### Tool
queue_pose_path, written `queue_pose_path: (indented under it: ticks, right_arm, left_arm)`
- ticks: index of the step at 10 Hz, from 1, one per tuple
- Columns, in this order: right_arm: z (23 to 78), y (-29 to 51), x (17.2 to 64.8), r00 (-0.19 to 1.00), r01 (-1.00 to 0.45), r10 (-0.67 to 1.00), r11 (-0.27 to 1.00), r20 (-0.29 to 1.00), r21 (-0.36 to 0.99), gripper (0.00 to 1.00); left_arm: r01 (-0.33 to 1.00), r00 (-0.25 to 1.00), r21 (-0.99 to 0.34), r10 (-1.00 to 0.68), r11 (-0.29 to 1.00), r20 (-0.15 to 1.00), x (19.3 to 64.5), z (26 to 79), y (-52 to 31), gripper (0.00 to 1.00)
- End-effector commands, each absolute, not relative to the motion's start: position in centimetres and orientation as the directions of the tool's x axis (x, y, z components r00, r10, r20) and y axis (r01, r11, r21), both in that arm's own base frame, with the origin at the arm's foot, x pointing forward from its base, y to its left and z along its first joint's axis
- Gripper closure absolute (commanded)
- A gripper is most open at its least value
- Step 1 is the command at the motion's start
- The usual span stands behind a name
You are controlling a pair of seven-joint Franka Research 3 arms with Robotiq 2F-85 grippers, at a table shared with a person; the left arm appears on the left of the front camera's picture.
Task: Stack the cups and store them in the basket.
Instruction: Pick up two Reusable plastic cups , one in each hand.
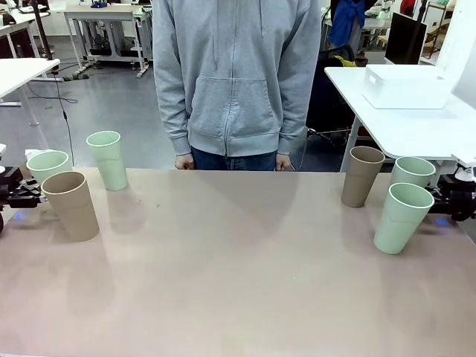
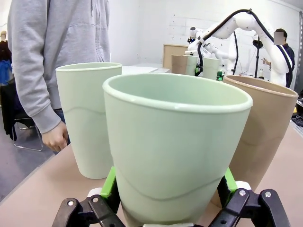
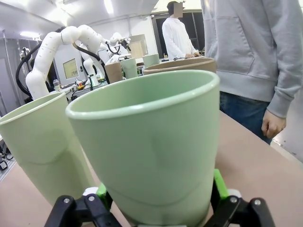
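Note:
Three cups stand at the table's left: a mint cup [image 1: 48,167], a second mint cup [image 1: 108,160] and a tan cup [image 1: 72,204]. At the right stand a tan cup [image 1: 362,175], a mint cup [image 1: 413,172] and a nearer mint cup [image 1: 402,217]. My left gripper [image 1: 21,195] [image 2: 169,189] is open and straddles the first mint cup [image 2: 175,146], its green pads [image 2: 110,184] close to the walls. My right gripper [image 1: 446,199] [image 3: 159,189] is open the same way around the back-right mint cup [image 3: 151,151]. The white basket [image 1: 405,85] sits on a separate table at the far right.
A person in a grey hoodie [image 1: 234,74] stands at the far edge, both hands hanging by the table rim. The wide middle of the brown table [image 1: 238,275] has free room. In the left wrist view, a mint cup [image 2: 88,118] and the tan cup [image 2: 265,132] flank the straddled one.

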State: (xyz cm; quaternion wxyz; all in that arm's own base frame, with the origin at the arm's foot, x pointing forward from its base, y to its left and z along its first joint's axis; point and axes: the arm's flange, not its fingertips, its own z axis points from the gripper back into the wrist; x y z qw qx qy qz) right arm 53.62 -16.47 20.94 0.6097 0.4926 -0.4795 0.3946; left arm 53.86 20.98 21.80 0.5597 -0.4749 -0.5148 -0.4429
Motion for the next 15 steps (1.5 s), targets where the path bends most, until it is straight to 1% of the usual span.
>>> queue_pose_path:
  ticks: [1, 4, 5, 6, 7, 8, 9, 10, 11, 15]
  right_arm:
    - [21.61, -15.62, 53.54, 0.247, -0.946, -0.005, 0.217, 0.969, 0.242, 0.0]
    - [21.72, -15.79, 53.68, 0.239, -0.949, -0.006, 0.212, 0.971, 0.235, 0.0]
    - [21.65, -15.86, 53.7, 0.235, -0.949, -0.002, 0.214, 0.972, 0.23, 0.2]
    - [21.54, -15.87, 53.71, 0.239, -0.949, -0.005, 0.211, 0.971, 0.234, 0.2]
    - [21.53, -15.99, 53.65, 0.232, -0.951, -0.007, 0.21, 0.973, 0.228, 0.4]
    - [21.51, -16.06, 53.71, 0.218, -0.953, -0.01, 0.215, 0.976, 0.215, 0.24]
    - [21.49, -16.16, 53.73, 0.213, -0.953, -0.011, 0.218, 0.977, 0.211, 0.6]
    - [21.36, -16.21, 53.73, 0.188, -0.963, -0.003, 0.197, 0.982, 0.185, 0.44]
    - [20.98, -16.43, 53.64, 0.228, -0.954, 0.008, 0.201, 0.974, 0.222, 0.44]
    - [20.98, -16.43, 53.64, 0.228, -0.954, 0.008, 0.201, 0.974, 0.222, 0.44]
  left_arm:
    - [0.982, 0.098, -0.102, 0.031, 0.16, 0.995, 53.99, 21.76, 20.3, 0.0]
    - [0.982, 0.102, -0.107, 0.039, 0.154, 0.994, 53.93, 21.98, 20.43, 0.0]
    - [0.983, 0.106, -0.11, 0.034, 0.147, 0.994, 53.9, 21.93, 20.46, 0.19]
    - [0.984, 0.103, -0.105, 0.024, 0.145, 0.994, 53.84, 21.83, 20.48, 0.19]
    - [0.985, 0.098, -0.1, 0.015, 0.138, 0.995, 53.78, 21.74, 20.52, 0.38]
    - [0.987, 0.082, -0.082, 0.006, 0.14, 0.997, 53.73, 21.73, 20.59, 0.24]
    - [0.986, 0.076, -0.076, 0.008, 0.146, 0.997, 53.75, 21.69, 20.64, 0.57]
    - [0.988, 0.08, -0.085, 0.049, 0.129, 0.996, 53.8, 21.61, 20.7, 0.43]
    - [0.985, 0.094, -0.095, 0.008, 0.147, 0.995, 53.8, 21.77, 20.85, 0.43]
    - [0.985, 0.094, -0.095, 0.008, 0.147, 0.995, 53.8, 21.77, 20.85, 0.43]
